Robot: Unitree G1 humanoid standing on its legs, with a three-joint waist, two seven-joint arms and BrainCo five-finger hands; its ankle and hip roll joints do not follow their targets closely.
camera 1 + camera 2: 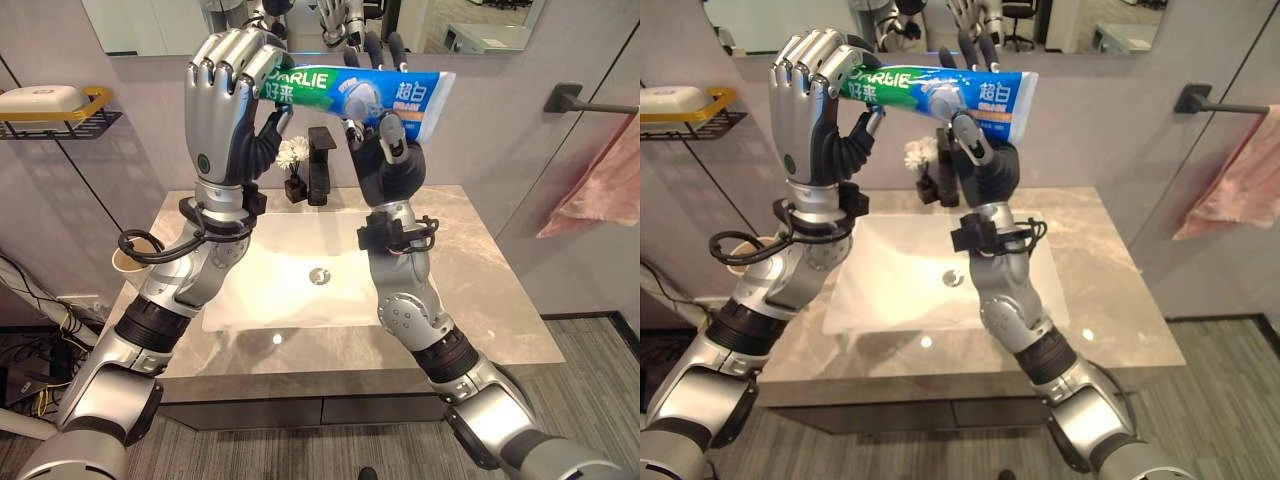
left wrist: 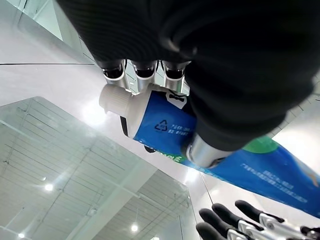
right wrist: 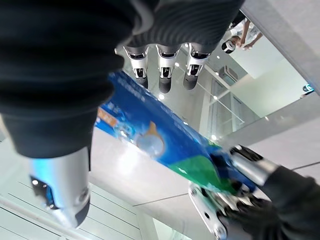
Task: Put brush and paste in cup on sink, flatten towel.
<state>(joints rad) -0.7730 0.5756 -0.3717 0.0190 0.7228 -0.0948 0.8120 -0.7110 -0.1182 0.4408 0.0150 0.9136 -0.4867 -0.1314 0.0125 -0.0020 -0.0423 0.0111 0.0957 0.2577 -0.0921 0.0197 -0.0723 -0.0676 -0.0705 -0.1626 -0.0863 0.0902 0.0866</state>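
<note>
Overhead, both hands were raised well above the basin with the toothpaste tube (image 1: 350, 97) spanning between them, lying roughly level. The left hand (image 1: 228, 85) had its fingers curled over the cap end, and its wrist view showed the white cap (image 2: 114, 98) projecting past the fingers with the thumb under the tube. The right hand (image 1: 385, 140) met the tube at its flat tail end; its fingers (image 3: 165, 75) appeared straight behind the tube, and a firm clamp there could not be confirmed.

Risks, as judged from this position:
- The tube was high over the sink (image 1: 300, 290) and far from the cup (image 1: 130, 262), which stood on the worktop (image 1: 480, 300) at the left, partly hidden behind the left forearm. A slip during a handover would drop the tube into the basin or onto the floor.
- Both hands pulling on a soft tube could bend or squeeze it.
- Lowering the left arm towards the cup could knock it over, since the arm stood close above it.

Count of items:
- Toothpaste tubes: one.
- Cups: one.
- Towels: one, pink towel (image 1: 600, 180), hanging bunched from the rail (image 1: 590, 103) at the right wall, not yet flattened.
- Taps: one, black tap (image 1: 320, 165) at the far edge, with one small flower pot (image 1: 294, 170) beside it.
- Soap: one bar of soap (image 1: 40, 98) on the shelf (image 1: 90, 110) at the left.
- Brushes: none identified.
</note>
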